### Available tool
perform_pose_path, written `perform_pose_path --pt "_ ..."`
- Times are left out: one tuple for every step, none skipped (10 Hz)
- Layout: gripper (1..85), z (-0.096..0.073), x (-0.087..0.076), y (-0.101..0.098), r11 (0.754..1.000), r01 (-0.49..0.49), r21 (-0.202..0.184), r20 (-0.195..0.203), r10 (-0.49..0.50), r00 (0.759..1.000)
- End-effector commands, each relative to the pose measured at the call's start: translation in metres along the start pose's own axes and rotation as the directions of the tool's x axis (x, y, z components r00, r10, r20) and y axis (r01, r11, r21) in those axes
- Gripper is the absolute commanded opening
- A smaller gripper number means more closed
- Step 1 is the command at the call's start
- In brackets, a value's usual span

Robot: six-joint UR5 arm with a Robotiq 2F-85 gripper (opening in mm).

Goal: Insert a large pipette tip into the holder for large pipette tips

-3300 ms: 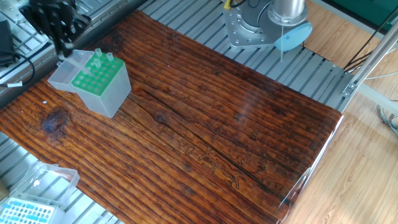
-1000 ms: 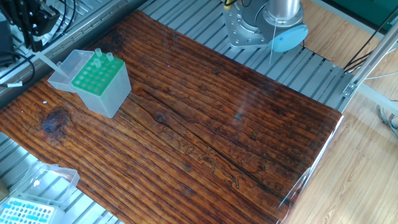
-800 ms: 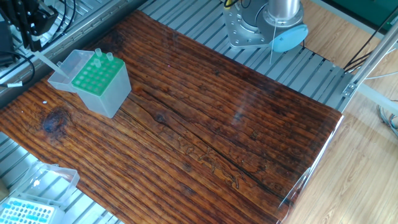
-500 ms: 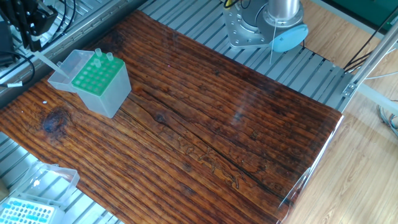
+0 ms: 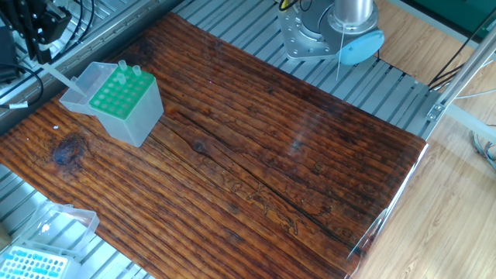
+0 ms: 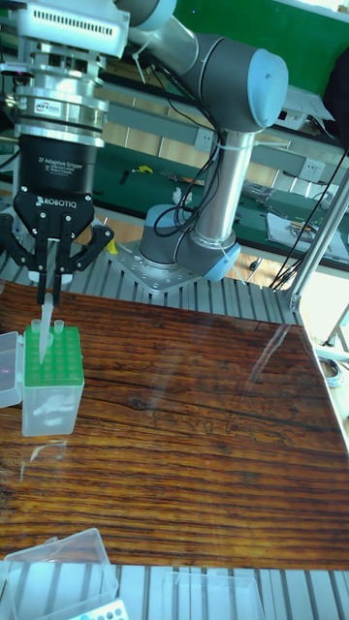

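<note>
Nearest me, the blue-topped tip box [image 5: 31, 263] sat at the table's front corner, off the wooden board [image 5: 256, 155]. I saw the board bare across its middle and right side. Toward its far left edge stood the holder for large pipette tips [image 6: 50, 383], lid open, three tips [image 5: 129, 71] standing in its green grid. Above it my gripper [image 6: 48, 276] pinched the large pipette tip [image 6: 45, 325], point down just over the grid's left side.
</note>
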State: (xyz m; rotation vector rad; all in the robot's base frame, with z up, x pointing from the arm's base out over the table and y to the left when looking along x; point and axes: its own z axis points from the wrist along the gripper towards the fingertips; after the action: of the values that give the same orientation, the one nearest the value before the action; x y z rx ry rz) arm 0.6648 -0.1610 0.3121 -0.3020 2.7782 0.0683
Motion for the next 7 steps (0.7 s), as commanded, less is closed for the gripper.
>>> perform_pose_path --pt "1.0 -0.002 -0.01 0.006 0.999 -0.032 -0.025 0.04 0.033 0.999" --pt "1.0 -0.002 -0.011 0.007 0.999 -0.026 -0.029 0.041 0.027 0.999" --pt "1.0 -0.009 0.003 0.018 0.998 -0.051 -0.035 0.036 0.052 0.998" --pt "1.0 -0.017 0.021 0.03 0.996 -0.078 -0.04 0.016 0.079 0.997" --pt "1.0 -0.022 0.036 0.035 0.995 -0.092 -0.034 -0.002 0.092 0.996" --pt "1.0 -0.024 0.042 0.035 0.996 -0.089 -0.027 -0.013 0.089 0.996" --pt "1.0 -0.023 0.046 0.031 0.996 -0.085 -0.021 -0.026 0.085 0.996"
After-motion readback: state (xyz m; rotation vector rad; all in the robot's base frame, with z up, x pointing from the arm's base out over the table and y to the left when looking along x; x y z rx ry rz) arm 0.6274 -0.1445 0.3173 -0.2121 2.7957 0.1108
